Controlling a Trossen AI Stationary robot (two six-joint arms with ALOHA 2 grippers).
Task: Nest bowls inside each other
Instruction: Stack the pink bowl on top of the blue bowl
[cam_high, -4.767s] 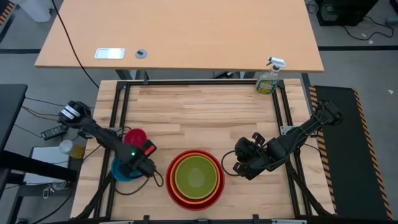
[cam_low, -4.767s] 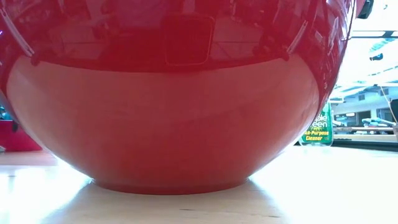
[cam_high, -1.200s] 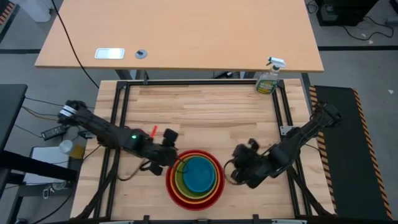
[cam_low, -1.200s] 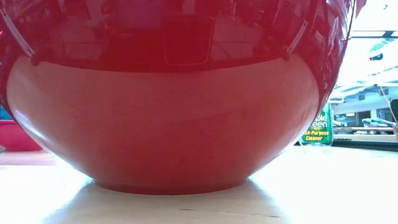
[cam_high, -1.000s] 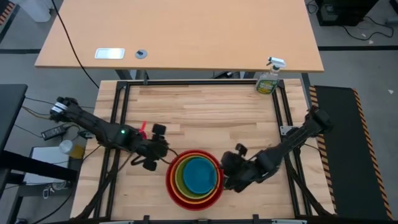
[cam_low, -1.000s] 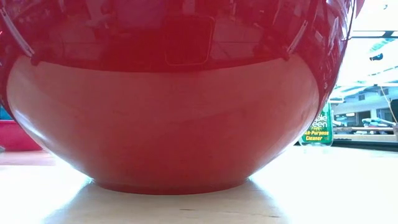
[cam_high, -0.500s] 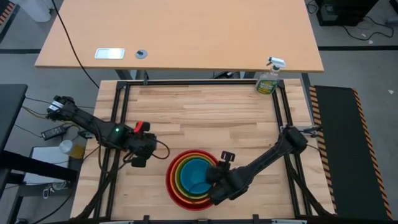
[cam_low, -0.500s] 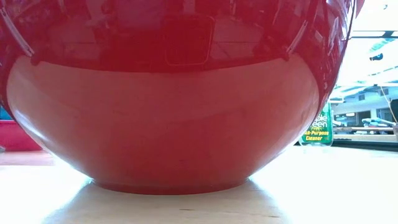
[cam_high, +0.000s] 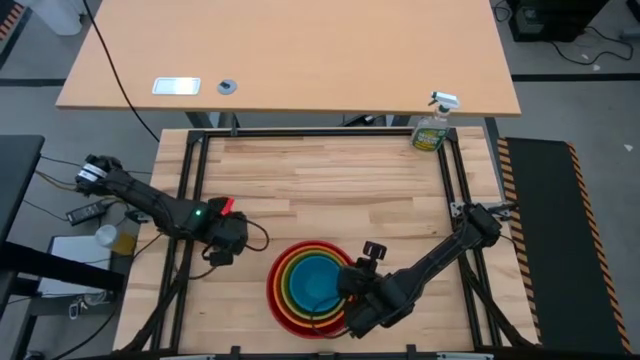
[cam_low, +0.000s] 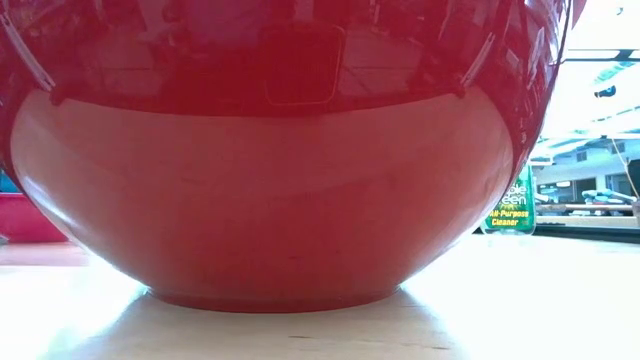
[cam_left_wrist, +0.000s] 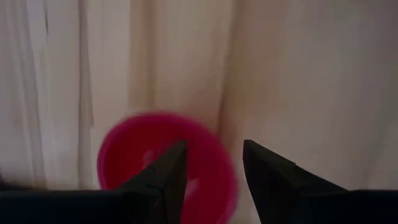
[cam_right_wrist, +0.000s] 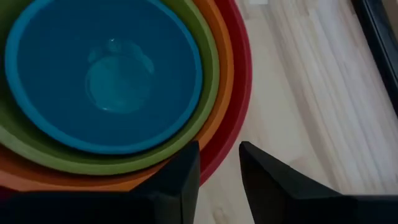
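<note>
Four bowls sit nested near the table's front edge: red (cam_high: 279, 310) outermost, then orange (cam_right_wrist: 214, 62), yellow-green (cam_right_wrist: 202, 99) and blue (cam_high: 315, 283) in the middle. The red bowl's base (cam_low: 275, 298) rests on the wood. My right gripper (cam_right_wrist: 219, 174) hovers open at the stack's right side (cam_high: 350, 295), its fingers on either side of the red rim (cam_right_wrist: 239, 93). The pink bowl (cam_left_wrist: 155, 155) stands alone to the left (cam_low: 20, 218). My left gripper (cam_left_wrist: 214, 171) hangs open above it (cam_high: 222, 245), pointing down, one finger over the hollow and one beyond the rim.
A green spray bottle (cam_high: 432, 125) stands at the table's far right corner (cam_low: 512, 205). Dark metal rails (cam_high: 192, 190) run along the left, right and far sides of the table. Bare wood (cam_high: 330, 190) lies between the stack and the far edge.
My left gripper has drawn away from the stack toward the table's far edge, risen, and rolled to point down over the pink bowl. My right gripper has reached toward the stack and the near edge, up to the red rim. The blue bowl has joined the stack; the other bowls have stayed put.
</note>
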